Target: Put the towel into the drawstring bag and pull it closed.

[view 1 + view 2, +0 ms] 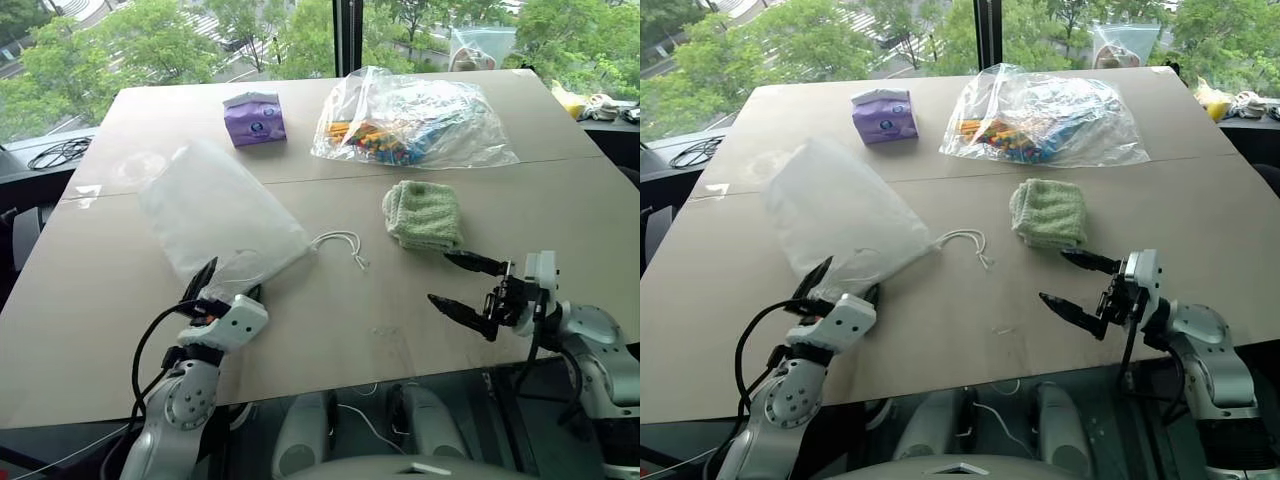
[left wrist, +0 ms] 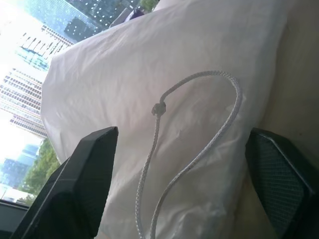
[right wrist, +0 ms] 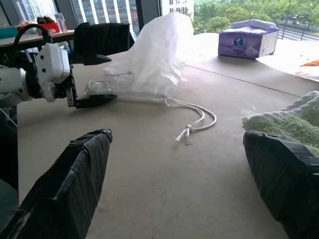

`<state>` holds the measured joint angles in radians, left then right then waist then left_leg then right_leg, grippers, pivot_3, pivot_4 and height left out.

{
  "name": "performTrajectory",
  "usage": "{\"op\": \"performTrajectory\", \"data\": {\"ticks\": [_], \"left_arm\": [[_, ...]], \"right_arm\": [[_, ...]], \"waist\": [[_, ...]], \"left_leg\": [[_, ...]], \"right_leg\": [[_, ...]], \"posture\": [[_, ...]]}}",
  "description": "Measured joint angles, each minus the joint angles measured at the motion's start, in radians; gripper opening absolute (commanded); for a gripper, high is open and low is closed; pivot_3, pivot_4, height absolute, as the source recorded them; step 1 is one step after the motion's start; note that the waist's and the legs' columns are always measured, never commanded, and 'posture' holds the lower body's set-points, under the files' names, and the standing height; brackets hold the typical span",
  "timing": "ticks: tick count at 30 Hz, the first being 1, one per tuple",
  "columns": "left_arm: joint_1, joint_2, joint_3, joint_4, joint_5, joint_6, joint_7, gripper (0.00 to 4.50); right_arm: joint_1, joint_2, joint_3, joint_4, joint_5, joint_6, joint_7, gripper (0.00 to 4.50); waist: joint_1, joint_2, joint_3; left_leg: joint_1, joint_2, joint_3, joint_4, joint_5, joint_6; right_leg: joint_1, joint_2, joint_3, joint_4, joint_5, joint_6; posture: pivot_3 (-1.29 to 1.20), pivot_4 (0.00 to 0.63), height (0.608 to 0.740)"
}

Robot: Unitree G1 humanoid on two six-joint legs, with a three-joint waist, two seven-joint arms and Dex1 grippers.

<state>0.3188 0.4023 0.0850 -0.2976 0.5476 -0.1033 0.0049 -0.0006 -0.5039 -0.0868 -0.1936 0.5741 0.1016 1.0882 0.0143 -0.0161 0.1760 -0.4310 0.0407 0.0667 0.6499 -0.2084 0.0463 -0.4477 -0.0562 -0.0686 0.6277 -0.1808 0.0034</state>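
Left gripper point(image 1: 228, 281) gaping around drawstring bag point(image 1: 220, 215) mouth edge, gripping nothing; right gripper point(image 1: 468, 285) spread wide beside towel point(image 1: 423, 214). Risk: pinching both fabric layers, sealing the mouth.

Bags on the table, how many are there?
2. The white drawstring bag lies near the left gripper. The clear plastic bag of colourful sticks lies farther back, behind the green towel. Another clear bag may stand past the table's far edge.
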Motion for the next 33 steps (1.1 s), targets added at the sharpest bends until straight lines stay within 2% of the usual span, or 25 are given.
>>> {"op": "performTrajectory", "data": {"ticks": [4,6,15,17,22,25,33], "left_arm": [[-0.014,0.009,0.023,-0.001,0.022,-0.008,0.034,0.81],[-0.025,0.018,0.032,-0.003,0.031,-0.014,0.046,0.02],[-0.109,0.021,0.069,0.010,0.003,0.019,0.034,0.02],[-0.166,0.003,0.086,0.004,-0.026,0.069,0.020,0.02],[-0.294,-0.051,0.122,-0.049,-0.131,0.204,-0.026,0.02],[-0.371,-0.111,0.141,-0.097,-0.189,0.344,-0.051,0.02],[-0.477,-0.121,0.141,-0.165,-0.248,0.557,-0.114,0.02]], "right_arm": [[0.000,0.012,0.000,0.000,-0.004,-0.004,-0.008,4.50],[0.000,0.014,0.000,0.000,-0.005,-0.005,-0.009,4.50],[-0.020,0.040,0.001,0.018,-0.027,-0.021,-0.052,4.50],[-0.057,0.046,0.004,0.020,-0.073,-0.023,-0.107,4.50],[-0.189,0.084,0.042,0.083,-0.379,-0.064,-0.407,4.50],[-0.231,0.104,0.076,0.090,-0.434,-0.050,-0.467,4.50],[-0.247,0.120,0.098,0.106,-0.439,-0.038,-0.485,4.50]], "waist": [[0.001,0.000,0.000],[0.001,0.000,-0.001],[0.001,0.000,-0.001],[0.001,0.000,-0.001],[0.000,0.000,-0.001],[0.001,-0.002,-0.001],[-0.002,-0.002,-0.001]], "left_leg": [[0.000,0.000,0.001,0.000,0.000,0.000],[0.000,0.000,0.001,0.000,0.000,0.000],[0.000,0.000,0.003,0.001,0.000,0.000],[0.000,0.000,0.003,0.002,0.000,0.000],[0.000,-0.001,0.006,0.003,0.001,0.001],[0.000,-0.002,0.005,0.003,0.003,0.005],[0.000,-0.002,0.005,0.003,0.003,0.005]], "right_leg": [[0.000,-0.001,0.000,0.000,0.000,0.000],[0.000,-0.001,0.000,0.000,0.000,0.000],[0.000,-0.001,0.000,0.000,0.001,0.000],[0.000,0.000,0.000,0.000,0.002,0.000],[0.000,0.003,0.001,0.001,0.005,0.001],[0.000,0.004,0.001,0.002,0.006,0.002],[0.000,0.006,0.003,0.003,0.007,0.004]], "posture": [[0.00,0.150,0.740],[0.00,0.150,0.740],[0.00,0.150,0.740],[0.00,0.150,0.740],[0.00,0.150,0.740],[0.00,0.150,0.740],[0.00,0.150,0.740]]}}
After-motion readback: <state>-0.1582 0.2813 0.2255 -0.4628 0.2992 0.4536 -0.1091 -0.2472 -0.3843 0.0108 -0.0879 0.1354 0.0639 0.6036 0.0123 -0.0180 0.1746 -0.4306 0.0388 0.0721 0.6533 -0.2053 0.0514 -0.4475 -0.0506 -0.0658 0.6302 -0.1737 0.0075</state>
